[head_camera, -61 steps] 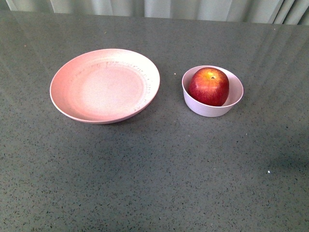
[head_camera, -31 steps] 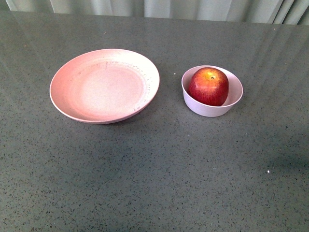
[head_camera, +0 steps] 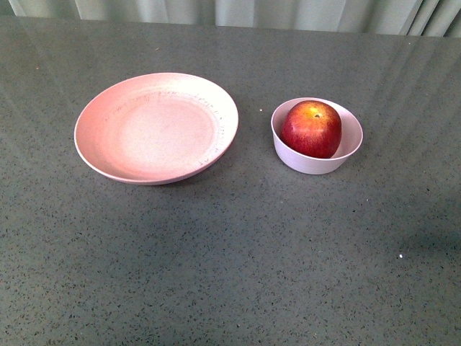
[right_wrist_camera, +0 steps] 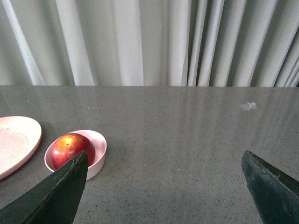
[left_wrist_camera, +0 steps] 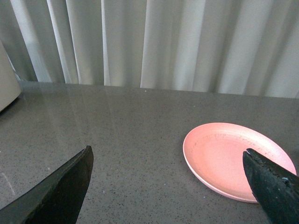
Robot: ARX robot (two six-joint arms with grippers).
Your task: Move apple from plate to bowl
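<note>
The dark-red apple (head_camera: 311, 128) sits inside the small pale bowl (head_camera: 349, 151) at centre right of the grey table. The wide pink plate (head_camera: 101, 133) lies empty to the bowl's left. Neither gripper shows in the front view. In the left wrist view my left gripper (left_wrist_camera: 168, 161) is open and empty, above the table, with the plate (left_wrist_camera: 219, 156) near one finger. In the right wrist view my right gripper (right_wrist_camera: 164, 161) is open and empty, with the bowl (right_wrist_camera: 100, 149) and the apple (right_wrist_camera: 70, 148) beside one finger and the plate's edge (right_wrist_camera: 18, 140) beyond.
Pale curtains (head_camera: 230, 13) hang along the table's far edge. A pale object (left_wrist_camera: 7, 77) stands at the table's side in the left wrist view. A small whitish scrap (right_wrist_camera: 248, 106) lies on the table in the right wrist view.
</note>
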